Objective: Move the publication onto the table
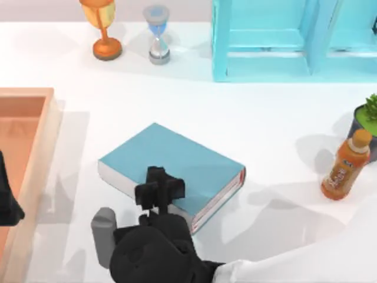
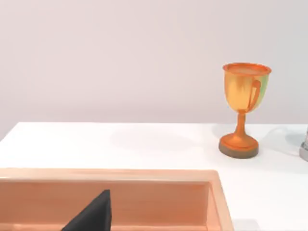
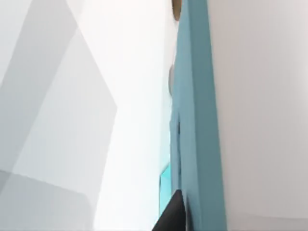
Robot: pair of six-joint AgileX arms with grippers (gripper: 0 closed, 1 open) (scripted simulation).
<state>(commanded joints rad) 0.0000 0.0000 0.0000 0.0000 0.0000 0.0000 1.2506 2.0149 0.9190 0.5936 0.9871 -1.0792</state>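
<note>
The right gripper point(image 1: 158, 187) sits over the near edge of the book point(image 1: 177, 162), and its black body hides that part of the cover and page edge beneath it. Its fingers reach onto the teal cover, and they clamp the book. The right wrist view is close in: a teal slab point(image 3: 197, 120) runs steeply through it against white, with one dark fingertip point(image 3: 171, 216) at the frame's edge.

The book is held up off the table point(image 1: 177, 100), near the middle, turned at an angle, with white page edges and red trim facing the near right.

The left arm point(image 1: 7, 203) is parked at the left edge over the wooden tray point(image 1: 41, 141), mostly cut off; in the left wrist view a single dark finger point(image 2: 94, 214) pokes up in front of the tray's wall point(image 2: 144, 192), too little to judge its fingers.

At the back stand a gold trophy point(image 1: 105, 29) and an hourglass point(image 1: 158, 38), the trophy cropped at the top, beside a turquoise shelf point(image 1: 283, 41). At the right, well apart from the book, an orange bottle point(image 1: 346, 166) stands just in front of a potted plant point(image 1: 368, 118) cut by the frame.
</note>
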